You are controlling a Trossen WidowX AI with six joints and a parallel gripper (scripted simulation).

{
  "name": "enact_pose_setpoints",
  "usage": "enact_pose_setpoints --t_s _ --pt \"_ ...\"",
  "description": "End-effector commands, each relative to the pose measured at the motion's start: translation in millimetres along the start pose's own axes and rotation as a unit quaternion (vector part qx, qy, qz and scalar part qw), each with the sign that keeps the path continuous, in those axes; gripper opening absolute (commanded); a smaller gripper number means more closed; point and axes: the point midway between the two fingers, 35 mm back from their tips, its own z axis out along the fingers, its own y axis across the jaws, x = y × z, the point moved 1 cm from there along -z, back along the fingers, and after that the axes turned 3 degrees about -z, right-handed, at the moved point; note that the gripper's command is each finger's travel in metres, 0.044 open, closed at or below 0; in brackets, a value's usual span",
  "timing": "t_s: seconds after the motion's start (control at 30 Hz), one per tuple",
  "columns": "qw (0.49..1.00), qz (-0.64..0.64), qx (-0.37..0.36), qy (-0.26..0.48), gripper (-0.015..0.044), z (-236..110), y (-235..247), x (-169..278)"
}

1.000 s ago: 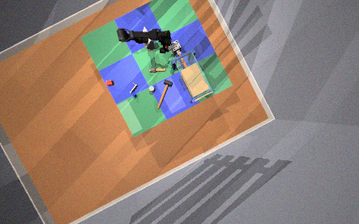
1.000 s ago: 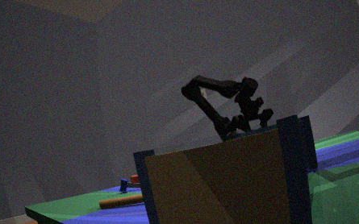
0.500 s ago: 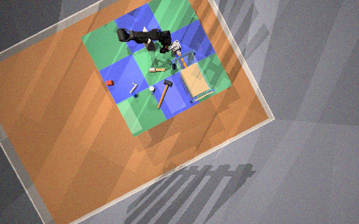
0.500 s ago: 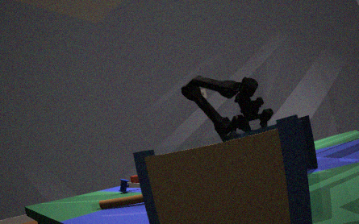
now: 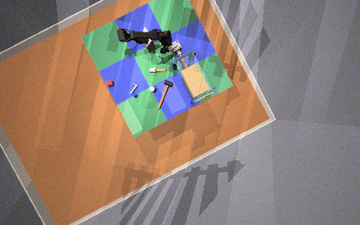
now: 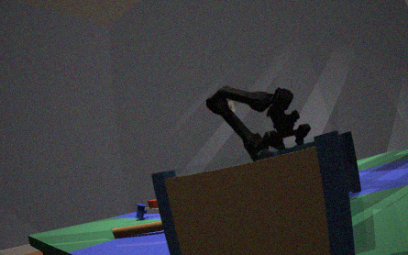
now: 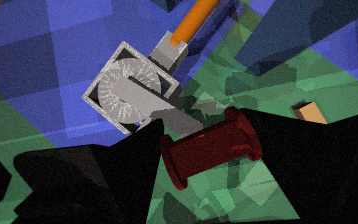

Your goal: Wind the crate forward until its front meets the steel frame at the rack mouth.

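Note:
The grey winch (image 7: 125,90) (image 5: 178,45) stands on the checkered bench, its drum inside a square frame. A grey crank arm (image 7: 165,107) runs from the top of the winch to a dark red spool-shaped grip (image 7: 210,147). My gripper (image 7: 199,118) (image 5: 169,48) is shut on that red grip, with a black finger on each side. An orange strap (image 7: 196,19) (image 5: 182,62) leads from the winch to the tan crate (image 5: 196,81) (image 6: 248,206). The crate lies flat inside the blue-framed guard cubby (image 5: 187,54) (image 6: 336,183). In the exterior view the cubby hides the winch and my fingers.
A hammer (image 5: 163,95), a white ball (image 5: 152,89), a small wood-handled tool (image 5: 158,70) (image 7: 310,112), a white tool (image 5: 133,87) and a red block (image 5: 110,82) lie on the mat left of the cubby. The arm's base (image 5: 123,35) stands at the back.

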Motion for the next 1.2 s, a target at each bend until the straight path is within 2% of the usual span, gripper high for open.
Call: enact_pose_setpoints --t_s 0.0,0.27,0.83,0.93,1.03,1.17 --pt "1.0 0.0 0.002 0.0 0.0 0 0 0" --pt "1.0 0.0 0.002 0.0 0.0 0 0 0" --pt "1.0 0.0 0.0 0.0 0.044 0 0 0" --pt "1.0 0.0 0.0 0.0 0.044 0 0 0" --pt "1.0 0.0 -0.001 0.0 0.0361 -10 0 -6" --pt "1.0 0.0 -0.001 0.0 0.0256 -44 0 -21"
